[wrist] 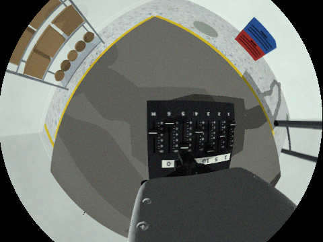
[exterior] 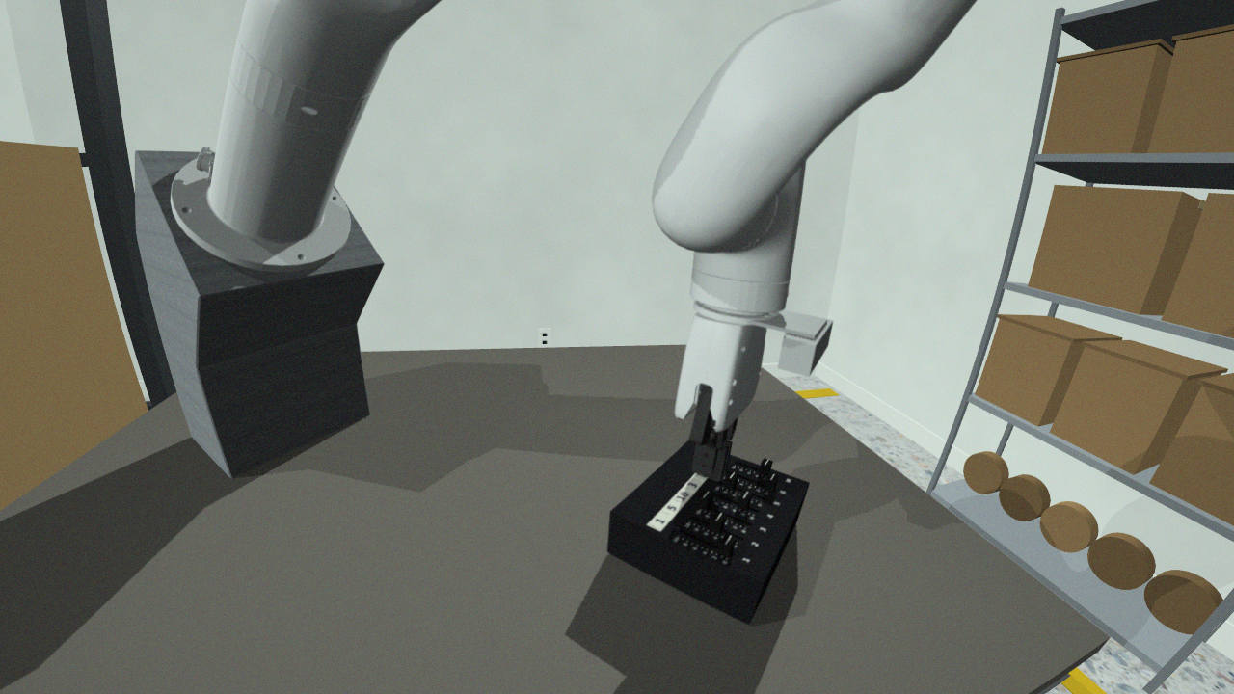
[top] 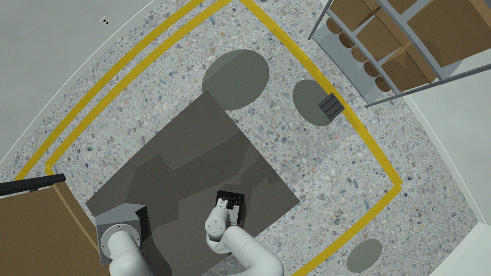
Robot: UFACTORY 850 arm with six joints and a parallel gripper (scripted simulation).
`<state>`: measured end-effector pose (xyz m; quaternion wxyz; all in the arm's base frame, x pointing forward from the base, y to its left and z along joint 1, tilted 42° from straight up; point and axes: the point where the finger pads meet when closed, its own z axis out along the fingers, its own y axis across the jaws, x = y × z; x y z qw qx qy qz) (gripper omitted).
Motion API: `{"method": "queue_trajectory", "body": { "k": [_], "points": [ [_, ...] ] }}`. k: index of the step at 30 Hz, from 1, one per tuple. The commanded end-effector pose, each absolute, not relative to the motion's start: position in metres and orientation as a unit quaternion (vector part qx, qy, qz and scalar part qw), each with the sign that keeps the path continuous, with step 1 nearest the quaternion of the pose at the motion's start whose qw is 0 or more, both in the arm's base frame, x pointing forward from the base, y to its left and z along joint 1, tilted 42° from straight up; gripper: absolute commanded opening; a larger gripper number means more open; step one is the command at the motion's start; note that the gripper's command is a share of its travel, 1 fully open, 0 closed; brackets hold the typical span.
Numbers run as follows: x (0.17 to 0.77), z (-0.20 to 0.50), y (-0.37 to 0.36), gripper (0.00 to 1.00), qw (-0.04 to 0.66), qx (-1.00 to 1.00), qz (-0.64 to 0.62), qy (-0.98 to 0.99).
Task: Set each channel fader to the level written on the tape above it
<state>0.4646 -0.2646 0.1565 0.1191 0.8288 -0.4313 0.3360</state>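
Observation:
The black lighting desk (top: 224,193) (exterior: 673,570) (wrist: 192,105) stands on the table. My gripper (exterior: 710,474) (wrist: 182,160) is shut and empty, its tips low over the tape end of channel 5, close to the channel 5 knob (wrist: 184,148). Knobs 1 (wrist: 232,124) and 6 (wrist: 169,123) sit at the label end. Knob 2 (wrist: 222,136) is mid-slot, knob 3 (wrist: 210,150) at the tape end, knob 4 (wrist: 199,132) nearer the labels. The master knob (wrist: 153,133) is about a third along. The tape (exterior: 675,503) reads 1, 5, 10, 3; channel 6's tape (wrist: 164,164) reads 0. Channel 5's number is hidden.
The arm's pedestal (top: 114,216) (exterior: 276,371) stands on the table (top: 192,137) (exterior: 448,570). A shelf rack (exterior: 1018,250) with cartons (exterior: 1104,246) and round brown pieces (exterior: 985,472) stands beyond the table. A red and blue sign (wrist: 260,35) is on the wall.

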Motion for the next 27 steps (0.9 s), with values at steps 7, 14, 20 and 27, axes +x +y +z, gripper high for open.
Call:
{"method": "queue_trajectory", "body": {
  "k": [7,14,20,27],
  "points": [
    [0.4658,0.1587,-0.2664,0.00,0.119,0.829,0.336,-0.431],
    [0.4666,0.1600,-0.2676,0.00,0.119,0.829,0.336,-0.431],
    [0.4678,0.1619,-0.2694,0.00,0.119,0.829,0.336,-0.431],
    [0.4693,0.1645,-0.2719,0.00,0.119,0.829,0.336,-0.431]
  ]
}}
